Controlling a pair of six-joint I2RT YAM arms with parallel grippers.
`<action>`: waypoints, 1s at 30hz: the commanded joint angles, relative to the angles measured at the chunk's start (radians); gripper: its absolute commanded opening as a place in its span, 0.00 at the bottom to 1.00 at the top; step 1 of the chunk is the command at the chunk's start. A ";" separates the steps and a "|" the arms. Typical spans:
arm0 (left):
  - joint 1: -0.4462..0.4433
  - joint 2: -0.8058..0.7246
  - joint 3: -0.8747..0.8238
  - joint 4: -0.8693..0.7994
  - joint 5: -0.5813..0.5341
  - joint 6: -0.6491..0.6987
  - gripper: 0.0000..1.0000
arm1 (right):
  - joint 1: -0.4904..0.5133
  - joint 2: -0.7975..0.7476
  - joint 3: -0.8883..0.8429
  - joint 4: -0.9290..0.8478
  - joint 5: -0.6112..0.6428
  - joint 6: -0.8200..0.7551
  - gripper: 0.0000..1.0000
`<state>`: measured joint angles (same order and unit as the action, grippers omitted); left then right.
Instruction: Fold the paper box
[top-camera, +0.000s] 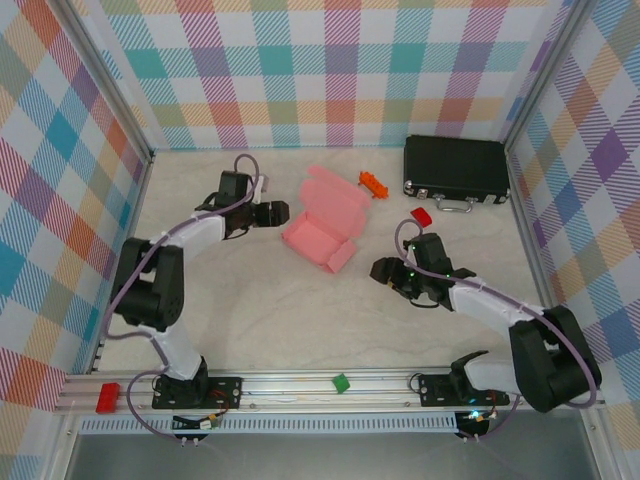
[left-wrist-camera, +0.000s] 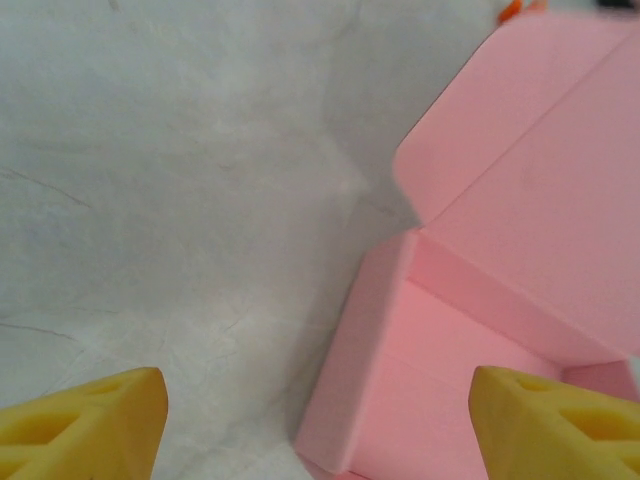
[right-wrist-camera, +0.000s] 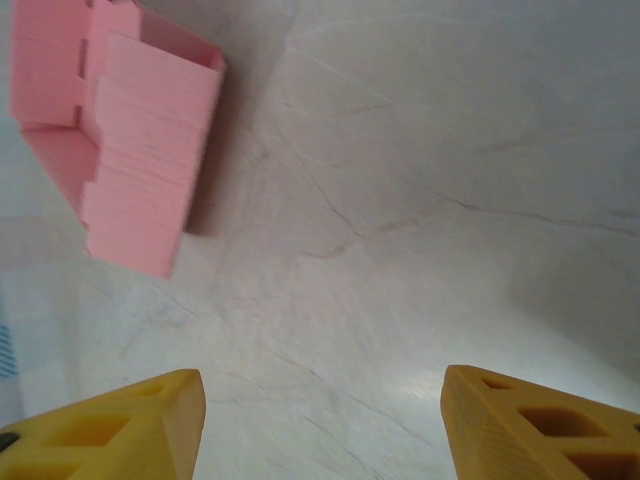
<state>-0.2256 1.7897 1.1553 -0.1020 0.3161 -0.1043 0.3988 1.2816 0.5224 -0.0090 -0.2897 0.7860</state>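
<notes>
Left gripper (top-camera: 279, 212), jaws apart, faces paper box (top-camera: 320, 238) lying diagonally, lid rearward

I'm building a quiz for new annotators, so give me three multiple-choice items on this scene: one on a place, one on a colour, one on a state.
1. Where is the black case?
A) far right of the table
B) near left corner
C) between the arm bases

2. What colour is the paper box?
A) green
B) pink
C) white

3. How is the lid of the paper box?
A) shut flat
B) torn off
C) open, raised

Answers:
1 A, the top view shows it at the far right.
2 B, it is pink in all three views.
3 C, the lid stands up and the inside shows.
</notes>
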 joint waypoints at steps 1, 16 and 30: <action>0.008 0.067 0.049 0.007 0.150 0.081 0.77 | 0.008 0.060 -0.006 0.268 -0.087 0.084 0.64; -0.001 0.204 0.110 -0.027 0.312 0.012 0.62 | 0.040 0.433 0.114 0.565 -0.199 0.183 0.47; -0.081 0.070 -0.049 -0.043 0.237 -0.126 0.49 | 0.040 0.511 0.186 0.503 -0.225 0.121 0.27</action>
<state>-0.2928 1.9301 1.1404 -0.1307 0.5655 -0.1783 0.4324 1.7725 0.6811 0.5068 -0.4915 0.9417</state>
